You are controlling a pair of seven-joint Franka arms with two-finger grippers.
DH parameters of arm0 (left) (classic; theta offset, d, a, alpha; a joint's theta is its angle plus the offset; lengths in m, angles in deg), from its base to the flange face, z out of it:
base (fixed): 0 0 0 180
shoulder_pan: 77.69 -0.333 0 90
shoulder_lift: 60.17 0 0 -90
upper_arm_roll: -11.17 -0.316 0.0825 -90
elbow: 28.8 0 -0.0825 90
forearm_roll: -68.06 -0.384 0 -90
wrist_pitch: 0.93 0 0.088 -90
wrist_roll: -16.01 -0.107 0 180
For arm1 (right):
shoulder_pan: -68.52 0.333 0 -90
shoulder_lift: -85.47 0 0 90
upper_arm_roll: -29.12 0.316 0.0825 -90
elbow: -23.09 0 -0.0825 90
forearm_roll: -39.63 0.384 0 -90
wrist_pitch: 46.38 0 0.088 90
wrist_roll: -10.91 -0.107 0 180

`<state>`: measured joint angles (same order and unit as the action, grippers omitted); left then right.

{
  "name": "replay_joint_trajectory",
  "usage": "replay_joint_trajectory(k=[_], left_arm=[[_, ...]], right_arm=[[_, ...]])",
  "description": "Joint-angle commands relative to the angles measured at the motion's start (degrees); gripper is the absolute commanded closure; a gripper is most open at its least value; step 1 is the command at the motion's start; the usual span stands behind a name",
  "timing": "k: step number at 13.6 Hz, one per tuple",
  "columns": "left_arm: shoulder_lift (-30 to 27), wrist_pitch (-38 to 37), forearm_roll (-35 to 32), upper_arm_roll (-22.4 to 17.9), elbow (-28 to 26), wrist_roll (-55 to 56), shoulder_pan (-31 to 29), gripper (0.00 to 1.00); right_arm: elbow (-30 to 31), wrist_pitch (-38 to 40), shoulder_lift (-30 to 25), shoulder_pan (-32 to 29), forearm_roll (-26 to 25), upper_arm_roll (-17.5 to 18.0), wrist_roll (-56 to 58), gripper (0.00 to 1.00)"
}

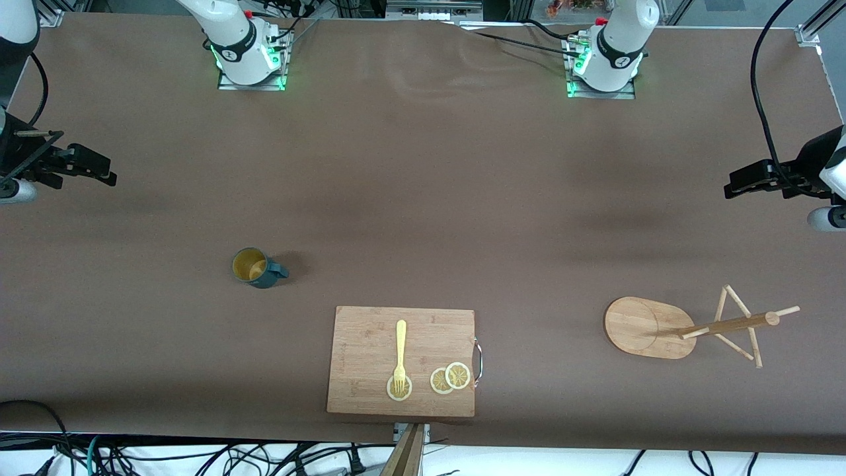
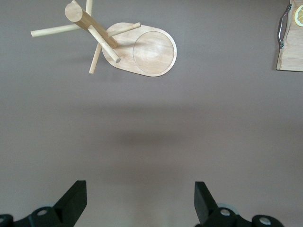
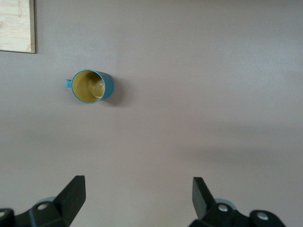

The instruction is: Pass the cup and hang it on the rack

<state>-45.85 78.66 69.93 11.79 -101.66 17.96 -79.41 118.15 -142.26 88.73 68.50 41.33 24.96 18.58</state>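
Note:
The cup (image 1: pixel 254 267), a dark teal mug with a yellowish inside, stands upright on the table toward the right arm's end; the right wrist view also shows the cup (image 3: pixel 91 86). The rack (image 1: pixel 648 327), a bamboo mug tree with an oval base, a post and thin pegs, stands toward the left arm's end, and its base (image 2: pixel 151 49) shows in the left wrist view. My right gripper (image 1: pixel 106 173) hovers open over bare table at its end, well apart from the cup, its jaws (image 3: pixel 138 187) empty. My left gripper (image 1: pixel 732 188) hovers open over its end, jaws (image 2: pixel 140 189) empty.
A wooden cutting board (image 1: pixel 370 344) lies between cup and rack, nearer to the front camera. On it are a yellow fork (image 1: pixel 400 350) and lemon slices (image 1: pixel 451 377). A metal handle (image 1: pixel 478 360) sticks out of the board's side toward the rack.

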Motion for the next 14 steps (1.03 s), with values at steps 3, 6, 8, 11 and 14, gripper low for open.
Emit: replay_joint_trajectory(k=[3, 6, 8, 11, 14], left_arm=[[0.8, -0.7, -1.3, -0.1, 1.9, 0.5, 0.3, 0.0], [0.8, -0.7, -1.3, -0.1, 2.0, 0.5, 0.3, 0.0], [0.8, -0.7, -1.3, -0.1, 2.0, 0.5, 0.3, 0.0], [0.8, -0.7, -1.3, -0.1, 2.0, 0.5, 0.3, 0.0], [0.8, -0.7, -1.3, -0.1, 2.0, 0.5, 0.3, 0.0]], right_arm=[[0.8, -0.1, -0.9, -1.1, -0.8, 0.9, 0.6, 0.0], [0.6, 0.2, -0.9, -0.9, -1.1, 1.2, 0.1, 0.0], [0.5, 0.3, -1.0, -0.9, -0.9, 1.4, 0.1, 0.0], [0.4, 0.9, -1.0, -0.9, -0.6, 1.5, 0.1, 0.0], [0.0, 1.9, -1.0, -0.9, -0.8, 1.6, 0.1, 0.0]])
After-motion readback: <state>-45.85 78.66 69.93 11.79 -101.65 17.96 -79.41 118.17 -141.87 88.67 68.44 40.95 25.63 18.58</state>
